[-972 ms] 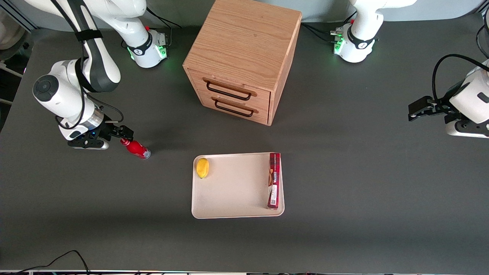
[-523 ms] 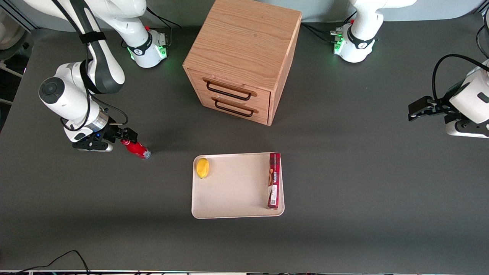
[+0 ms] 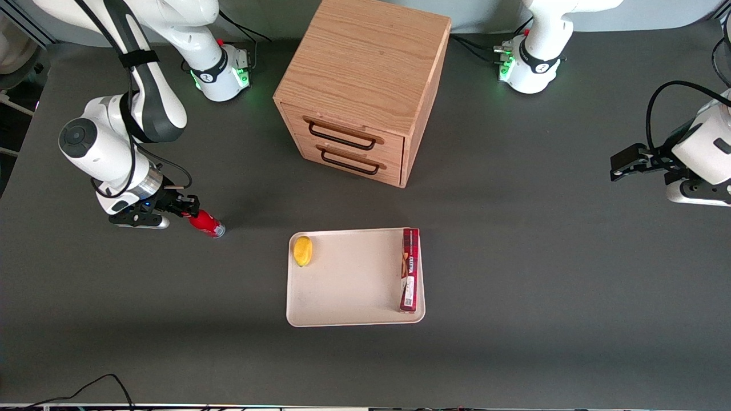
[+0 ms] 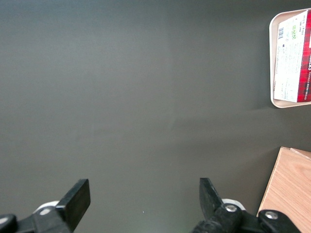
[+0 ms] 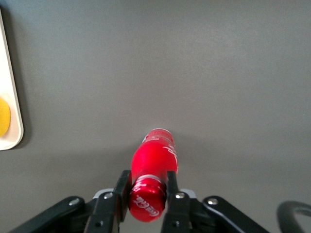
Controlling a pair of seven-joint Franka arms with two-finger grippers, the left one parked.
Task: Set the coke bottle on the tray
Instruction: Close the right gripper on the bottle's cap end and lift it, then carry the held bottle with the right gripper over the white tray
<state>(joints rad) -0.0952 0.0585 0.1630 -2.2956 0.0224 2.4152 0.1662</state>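
Note:
The coke bottle (image 3: 205, 224) is small and bright red, with its clear base on the dark table, toward the working arm's end. My right gripper (image 3: 189, 213) is at its top, fingers shut on the red cap. In the right wrist view the gripper (image 5: 147, 183) has both black fingers (image 5: 123, 187) pressed against the bottle's cap. The cream-beige tray (image 3: 348, 282) lies nearer the front camera than the cabinet, well apart from the bottle. Its rim also shows in the right wrist view (image 5: 10, 97).
A yellow lemon (image 3: 302, 251) lies in the tray's corner closest to the bottle. A long dark-red box (image 3: 409, 269) lies along the tray's edge toward the parked arm. A wooden drawer cabinet (image 3: 360, 85) stands farther from the front camera, both drawers shut.
The gripper fingers have closed in on the bottle's cap. The wrist shifted slightly. The bottle's base has stayed in place.

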